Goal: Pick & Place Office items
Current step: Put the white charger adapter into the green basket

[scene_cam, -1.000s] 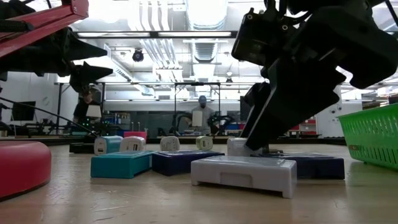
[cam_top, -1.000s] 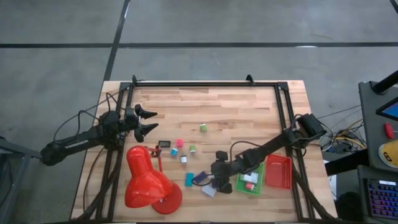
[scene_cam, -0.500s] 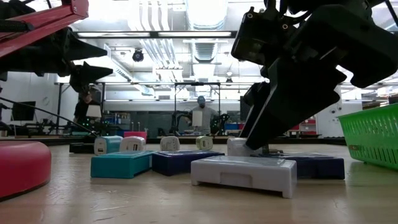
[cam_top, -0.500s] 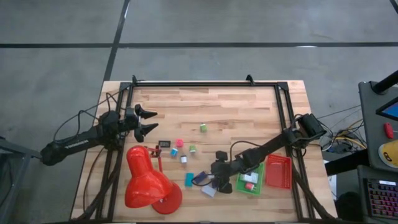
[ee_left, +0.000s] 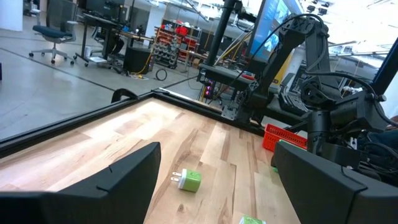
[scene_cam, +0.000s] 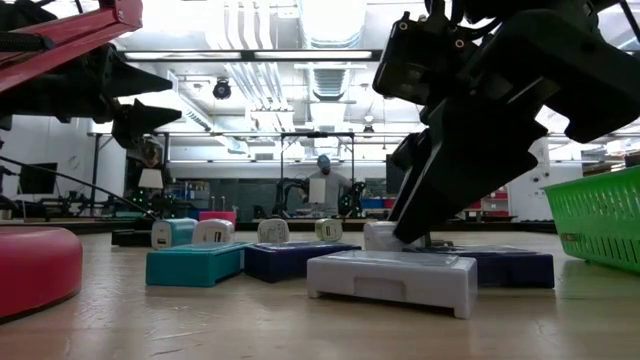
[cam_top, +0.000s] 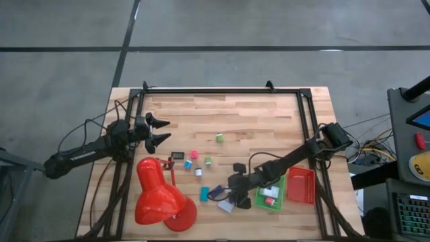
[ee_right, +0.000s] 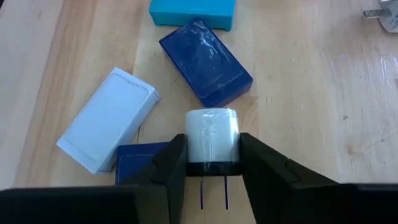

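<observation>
Down at the near edge, the right gripper [ee_right: 212, 163] is pinching a small white cube-shaped plug [ee_right: 212, 137] between its fingers, seemingly just off the wood, beside a flat white block [ee_right: 107, 127] and a dark blue block [ee_right: 206, 62]. Farther back, the left gripper [cam_top: 161, 131] is hanging spread wide over the wooden table [cam_top: 248, 121].

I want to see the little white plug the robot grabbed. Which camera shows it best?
The right wrist view: the white plug fills the middle, pinched between the right gripper fingers, its two prongs showing. The low view shows only a sliver of it under the arm. In the high view the gripper hides it.
</observation>
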Action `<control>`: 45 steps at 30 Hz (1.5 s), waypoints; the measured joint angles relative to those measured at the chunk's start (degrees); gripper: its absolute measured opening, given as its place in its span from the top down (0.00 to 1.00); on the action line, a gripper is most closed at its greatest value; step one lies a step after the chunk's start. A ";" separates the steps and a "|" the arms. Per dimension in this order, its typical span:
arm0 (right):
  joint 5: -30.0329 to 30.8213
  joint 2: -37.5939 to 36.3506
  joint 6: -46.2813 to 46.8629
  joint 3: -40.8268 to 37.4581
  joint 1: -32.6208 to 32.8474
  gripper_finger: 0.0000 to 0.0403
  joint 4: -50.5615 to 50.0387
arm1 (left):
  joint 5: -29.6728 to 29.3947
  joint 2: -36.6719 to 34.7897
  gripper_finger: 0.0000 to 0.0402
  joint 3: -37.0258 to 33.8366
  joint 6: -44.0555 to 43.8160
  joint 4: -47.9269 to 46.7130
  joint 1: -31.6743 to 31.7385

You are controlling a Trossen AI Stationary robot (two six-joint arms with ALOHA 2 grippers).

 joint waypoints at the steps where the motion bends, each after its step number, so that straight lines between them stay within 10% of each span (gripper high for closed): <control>1: 0.00 0.00 0.00 0.00 0.00 0.71 0.00 | 0.01 0.00 0.20 -0.02 0.00 0.00 0.00; 25: -0.09 -1.24 -0.24 -0.12 0.00 0.69 -2.15 | 0.00 0.00 0.20 0.00 0.00 -0.01 -0.02; 45: 0.46 -16.96 -2.91 0.04 0.12 0.69 -15.18 | 0.02 0.15 0.20 -0.02 0.01 0.01 0.00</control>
